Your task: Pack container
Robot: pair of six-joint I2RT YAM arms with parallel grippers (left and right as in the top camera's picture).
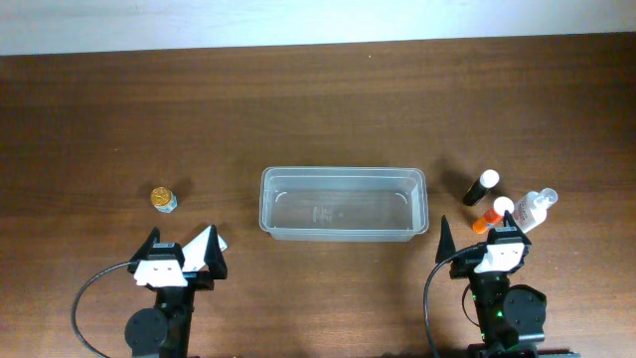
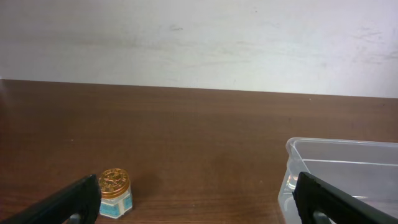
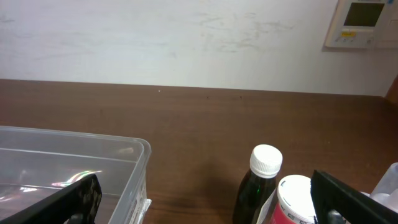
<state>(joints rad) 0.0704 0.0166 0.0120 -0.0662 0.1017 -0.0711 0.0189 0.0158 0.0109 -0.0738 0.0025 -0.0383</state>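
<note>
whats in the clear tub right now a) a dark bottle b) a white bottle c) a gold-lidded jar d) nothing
d: the tub holds nothing; the gold-lidded jar stands on the table off its left end and the dark bottle off its right end.

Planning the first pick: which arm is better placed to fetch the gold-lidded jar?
Left. The jar sits just ahead of the open left gripper, left of the tub. The right gripper is beyond the tub, beside the bottles.
</note>
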